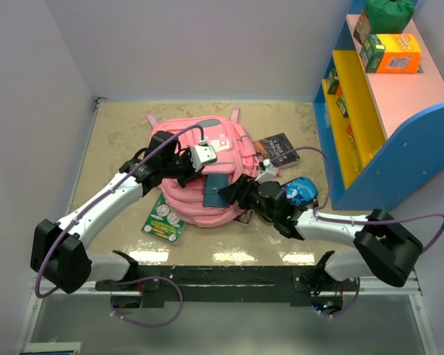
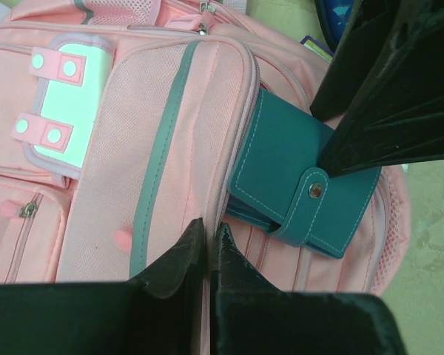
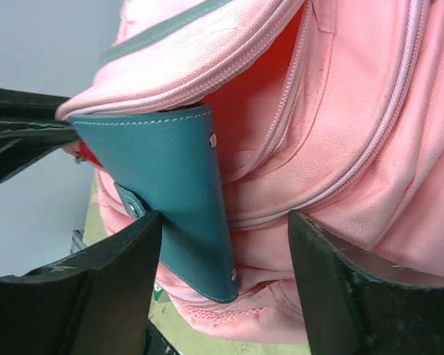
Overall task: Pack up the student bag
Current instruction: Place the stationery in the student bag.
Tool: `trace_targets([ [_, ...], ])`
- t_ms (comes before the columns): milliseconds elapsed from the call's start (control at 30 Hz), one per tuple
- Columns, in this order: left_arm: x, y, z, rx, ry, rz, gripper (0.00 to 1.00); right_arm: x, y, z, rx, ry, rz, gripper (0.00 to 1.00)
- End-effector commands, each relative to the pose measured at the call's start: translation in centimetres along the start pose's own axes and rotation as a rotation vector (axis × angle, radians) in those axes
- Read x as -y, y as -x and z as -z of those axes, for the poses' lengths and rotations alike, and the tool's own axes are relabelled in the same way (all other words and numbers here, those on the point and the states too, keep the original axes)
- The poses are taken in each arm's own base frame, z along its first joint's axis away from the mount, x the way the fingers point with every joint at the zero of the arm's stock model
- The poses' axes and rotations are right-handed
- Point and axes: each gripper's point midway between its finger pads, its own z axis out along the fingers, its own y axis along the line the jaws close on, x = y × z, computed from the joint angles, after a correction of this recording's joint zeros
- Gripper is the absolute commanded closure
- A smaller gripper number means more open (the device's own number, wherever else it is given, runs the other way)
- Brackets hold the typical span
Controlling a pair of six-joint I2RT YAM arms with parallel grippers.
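Observation:
The pink student bag (image 1: pixel 207 140) lies in the middle of the table, its label (image 2: pixel 70 103) showing in the left wrist view. My left gripper (image 1: pixel 193 170) is shut on the pink edge of the bag's opening (image 2: pixel 209 225) and holds it up. A teal snap wallet (image 1: pixel 216 189) sits half inside that opening (image 2: pixel 296 181). My right gripper (image 1: pixel 234 192) is open around the wallet's outer end (image 3: pixel 223 222). Its left finger (image 3: pixel 111 274) touches the wallet (image 3: pixel 170 177) and its right finger (image 3: pixel 340 274) stands apart over the bag (image 3: pixel 355 118).
A dark book (image 1: pixel 277 150) and a blue pencil case (image 1: pixel 302 191) lie right of the bag. A green and white booklet (image 1: pixel 163 218) lies at its front left. A blue, yellow and pink shelf (image 1: pixel 385 118) with boxes (image 1: pixel 392 53) stands at the right.

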Motion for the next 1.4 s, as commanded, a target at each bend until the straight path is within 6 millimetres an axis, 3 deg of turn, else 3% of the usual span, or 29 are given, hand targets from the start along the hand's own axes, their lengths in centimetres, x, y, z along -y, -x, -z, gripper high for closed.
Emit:
trace_targets([
  [0, -0.3, 5.2, 2.0, 0.152, 0.005, -0.073, 1.0, -2.0, 1.5, -2.3, 0.022, 0.011, -0.034, 0.37],
  [33, -0.2, 5.2, 2.0, 0.153, -0.001, -0.072, 1.0, -0.4, 0.7, -2.7, -0.01, -0.067, -0.023, 0.4],
  [67, -0.2, 5.3, 2.0, 0.154, -0.004, -0.075, 1.0, -0.6, 0.9, -3.3, -0.016, -0.095, -0.024, 0.45],
  [133, 0.0, 5.3, 2.1, 0.154, -0.011, -0.076, 1.0, 1.4, -0.5, -3.9, -0.065, -0.182, -0.026, 0.47],
  [233, 0.2, 5.2, 2.1, 0.154, -0.022, -0.079, 1.0, 1.9, -1.0, -4.1, -0.077, -0.2, -0.041, 0.5],
  [300, 0.4, 5.0, 1.9, 0.15, -0.031, -0.076, 1.0, 1.6, -0.5, -4.1, -0.066, -0.2, -0.036, 0.5],
  [400, 0.5, 4.7, 1.8, 0.146, -0.04, -0.077, 1.0, -0.4, 1.2, -4.4, -0.015, -0.142, -0.024, 0.46],
  [533, 0.7, 4.2, 1.4, 0.136, -0.051, -0.074, 1.0, -4.8, 5.1, -4.8, 0.066, -0.065, 0.012, 0.37],
  [567, 0.7, 4.1, 1.4, 0.135, -0.051, -0.077, 1.0, -5.1, 5.4, -4.7, 0.069, -0.063, 0.016, 0.36],
  [700, 0.8, 3.9, 1.4, 0.13, -0.049, -0.077, 1.0, -4.2, 5.3, -3.4, 0.072, -0.091, -0.003, 0.35],
  [733, 0.8, 3.8, 1.4, 0.128, -0.049, -0.077, 1.0, -2.7, 4.4, -2.8, 0.059, -0.117, -0.006, 0.36],
  [800, 0.8, 3.6, 1.3, 0.125, -0.049, -0.075, 1.0, -2.8, 4.6, -1.4, 0.075, -0.093, -0.028, 0.37],
  [833, 0.8, 3.4, 1.2, 0.121, -0.051, -0.075, 1.0, -1.6, 4.0, -0.8, 0.072, -0.113, -0.029, 0.41],
  [900, 0.7, 3.2, 1.0, 0.116, -0.045, -0.077, 1.0, -2.0, 4.7, 0.6, 0.103, -0.083, -0.041, 0.46],
  [1033, 0.7, 3.1, 0.9, 0.111, -0.044, -0.074, 1.0, -1.3, 4.1, 2.3, 0.091, -0.067, -0.031, 0.57],
  [1100, 0.7, 3.1, 0.9, 0.111, -0.044, -0.07, 1.0, -1.7, 4.1, 3.0, 0.08, -0.045, -0.009, 0.71],
  [1133, 0.7, 3.1, 0.9, 0.112, -0.044, -0.07, 1.0, -1.2, 3.7, 3.3, 0.068, -0.051, -0.003, 0.85],
  [1233, 0.6, 3.0, 1.0, 0.109, -0.038, -0.072, 1.0, -0.7, 2.4, 4.0, 0.016, -0.042, 0.036, 1.0],
  [1367, 0.5, 3.0, 0.8, 0.106, -0.035, -0.071, 1.0, -0.3, 0.0, 3.8, -0.073, -0.036, 0.091, 1.0],
])
